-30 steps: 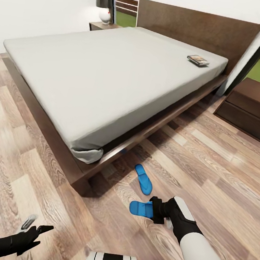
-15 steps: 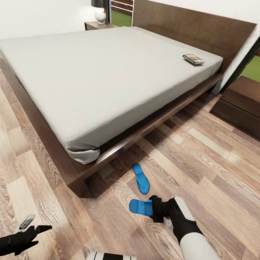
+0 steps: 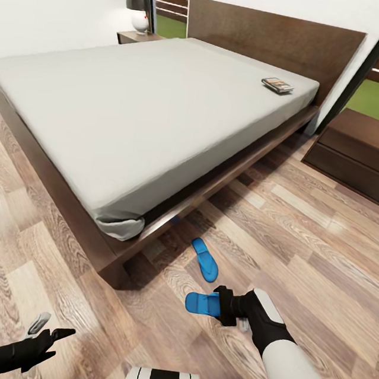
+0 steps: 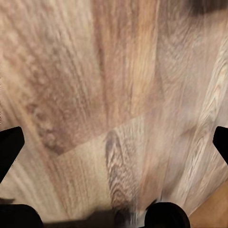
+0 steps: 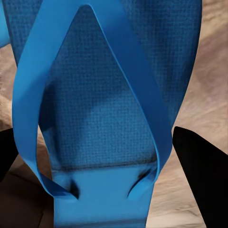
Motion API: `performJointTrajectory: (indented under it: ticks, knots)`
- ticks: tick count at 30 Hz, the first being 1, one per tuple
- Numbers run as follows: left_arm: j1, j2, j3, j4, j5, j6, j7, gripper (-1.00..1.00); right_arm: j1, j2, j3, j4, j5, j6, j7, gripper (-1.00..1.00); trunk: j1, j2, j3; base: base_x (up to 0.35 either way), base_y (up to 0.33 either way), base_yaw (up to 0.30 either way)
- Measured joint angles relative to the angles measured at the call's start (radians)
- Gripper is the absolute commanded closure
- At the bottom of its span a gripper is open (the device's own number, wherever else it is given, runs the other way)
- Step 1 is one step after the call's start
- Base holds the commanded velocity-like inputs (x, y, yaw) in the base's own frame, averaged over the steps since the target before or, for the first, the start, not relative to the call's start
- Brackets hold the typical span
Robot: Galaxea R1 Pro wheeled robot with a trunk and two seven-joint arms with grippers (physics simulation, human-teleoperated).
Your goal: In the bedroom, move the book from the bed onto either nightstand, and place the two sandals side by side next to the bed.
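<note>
Right gripper holds one blue sandal by its toe end; on my right wrist cam the sandal sits between the two dark fingers, thong straps facing the camera, so I log it as clamped on the sandal. Right arm reaches forward and slightly toward the bed from the lower right of the head view, forearm low over the wood-plank floor. Held sandal's long axis runs along the gripper's line, heel end pointing away from the wrist toward the robot's left, roughly level.

Second sandal lies flat on the floor just beyond the held one, near the bed's foot corner, long axis roughly crosswise to the bed's side rail. The two are near each other but apart, not parallel.

Left gripper hovers low at the lower left of the head view, fingers spread with nothing between them; left wrist cam gives me bare floor between the finger tips.

Book lies flat on the bed mattress near the headboard on the right side, well away from both grippers. One nightstand stands right of the bed, another nightstand at the far left carrying a lamp.
</note>
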Motion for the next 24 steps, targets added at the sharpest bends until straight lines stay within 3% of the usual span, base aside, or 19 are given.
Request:
performJointTrajectory:
  ticks: [24]
  knots:
    - [0.0, 0.012, 0.0, 0.005, -0.002, 0.0, -0.002, -1.0, 0.0, 0.0, 0.001, 0.001, 0.002, 0.0, 0.002, 1.0, 0.0, 0.0, 0.0, 0.0, 0.171, -0.118]
